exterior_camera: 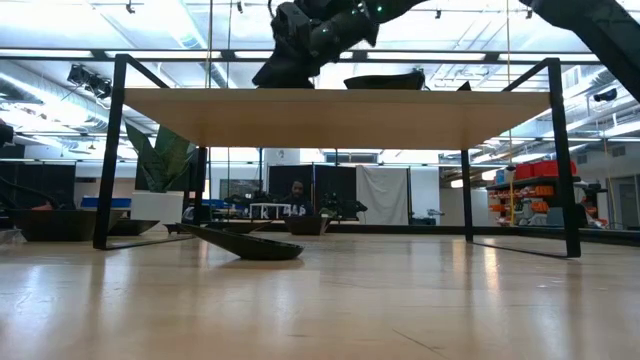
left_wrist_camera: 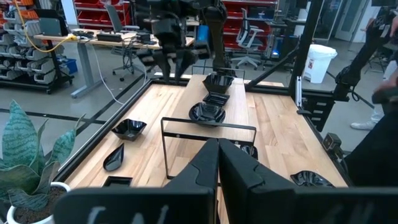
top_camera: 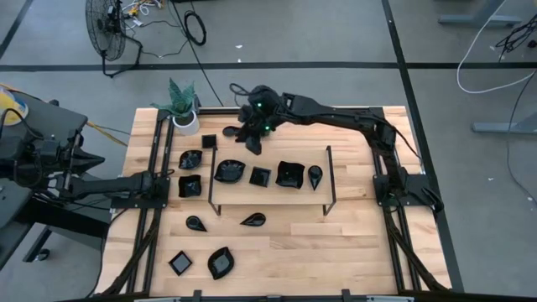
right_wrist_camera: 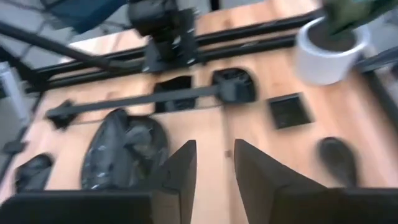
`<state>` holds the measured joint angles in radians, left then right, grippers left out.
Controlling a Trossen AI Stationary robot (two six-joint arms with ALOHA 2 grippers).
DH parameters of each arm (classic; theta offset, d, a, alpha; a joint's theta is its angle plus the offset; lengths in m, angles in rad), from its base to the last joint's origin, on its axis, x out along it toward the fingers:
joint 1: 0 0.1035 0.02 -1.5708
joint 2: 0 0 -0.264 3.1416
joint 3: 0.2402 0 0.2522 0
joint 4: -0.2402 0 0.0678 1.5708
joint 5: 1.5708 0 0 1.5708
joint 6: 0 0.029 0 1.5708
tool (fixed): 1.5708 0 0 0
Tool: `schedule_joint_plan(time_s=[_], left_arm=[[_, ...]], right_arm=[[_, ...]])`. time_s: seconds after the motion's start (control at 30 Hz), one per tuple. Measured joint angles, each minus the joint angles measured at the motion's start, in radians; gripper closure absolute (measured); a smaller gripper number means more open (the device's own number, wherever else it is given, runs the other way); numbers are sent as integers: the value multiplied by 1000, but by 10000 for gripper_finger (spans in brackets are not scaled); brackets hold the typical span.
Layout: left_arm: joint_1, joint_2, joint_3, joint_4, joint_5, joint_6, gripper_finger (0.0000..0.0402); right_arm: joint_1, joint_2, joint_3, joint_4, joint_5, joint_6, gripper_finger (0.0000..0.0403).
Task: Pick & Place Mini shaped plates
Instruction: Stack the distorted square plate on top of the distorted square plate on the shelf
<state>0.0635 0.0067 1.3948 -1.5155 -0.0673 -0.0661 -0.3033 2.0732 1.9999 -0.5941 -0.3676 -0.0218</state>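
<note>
Just below the right claw (right_wrist_camera: 214,165) (fingers parted): wavy plate (right_wrist_camera: 121,152)

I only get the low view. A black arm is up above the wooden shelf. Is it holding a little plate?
Observer: No. The right gripper is open, and only the bare table shows between its fingers.
Operator: How many plates are on top of the shelf? I only see edges.
Observer: Four plates sit in a row on the shelf.
Operator: Where's the other arm?
Observer: The left gripper is shut and empty, at the table's left side.
</note>
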Motion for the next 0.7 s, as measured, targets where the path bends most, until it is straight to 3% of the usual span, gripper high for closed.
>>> schedule_joint_plan(time_s=[0.13, 0.27, 0.7], left_arm=[[0, 0, -1, 0, 0, 0, 383], [0, 0, -1, 0, 0, 0, 383], [0, 0, 0, 0, 0, 0, 383]], right_arm=[[-7, -45, -32, 25, 51, -21, 302], [-8, -126, -147, 85, 84, -40, 314], [19, -641, -791, 289, 113, -170, 355]])
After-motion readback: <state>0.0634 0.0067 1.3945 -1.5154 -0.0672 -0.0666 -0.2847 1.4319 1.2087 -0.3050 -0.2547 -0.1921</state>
